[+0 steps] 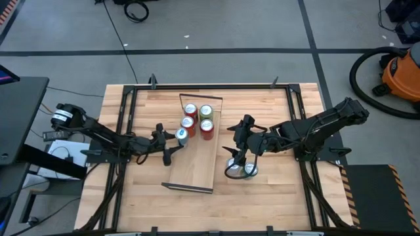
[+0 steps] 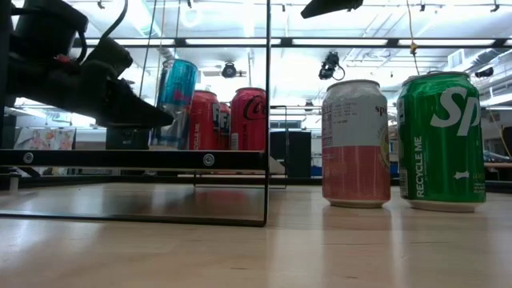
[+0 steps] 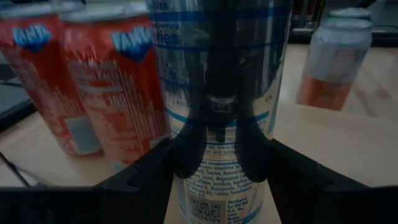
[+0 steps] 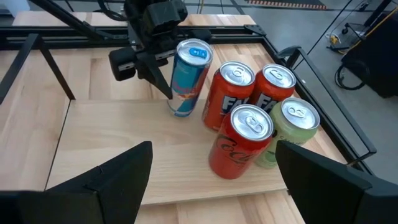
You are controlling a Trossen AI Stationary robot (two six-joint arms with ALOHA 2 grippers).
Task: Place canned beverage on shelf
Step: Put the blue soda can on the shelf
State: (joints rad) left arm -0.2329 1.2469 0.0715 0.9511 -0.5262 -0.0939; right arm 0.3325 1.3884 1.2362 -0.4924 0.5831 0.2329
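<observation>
The shelf (image 1: 195,164), a long light-wood board with dark rod frames at its ends, lies in the middle of the table. At its far end stand three red cans (image 4: 242,140) and a green one (image 4: 292,124). Beside them is a slim blue can (image 4: 186,78), slightly tilted, its base at the board, with my left gripper (image 1: 176,137) shut on it. My right gripper (image 1: 231,139) hovers open above the table just right of the shelf, with nothing between its fingers. Below it, a pink can (image 2: 356,144) and a green can (image 2: 442,140) stand on the table. My left gripper pinches the blue can's side wall (image 3: 217,155) at about mid-height between its two fingers (image 4: 158,74). The fingers come nearly level from the table's left side. The can leans a little. Its base (image 4: 180,112) is at the board; whether it rests there I cannot tell.
The shelf's thin rod frame (image 2: 266,112) rises at the board's edge near the cans. The near half of the board (image 1: 193,174) is bare. Black rails (image 1: 125,131) run along the table's sides. An orange vacuum (image 1: 400,75) stands on the floor far right.
</observation>
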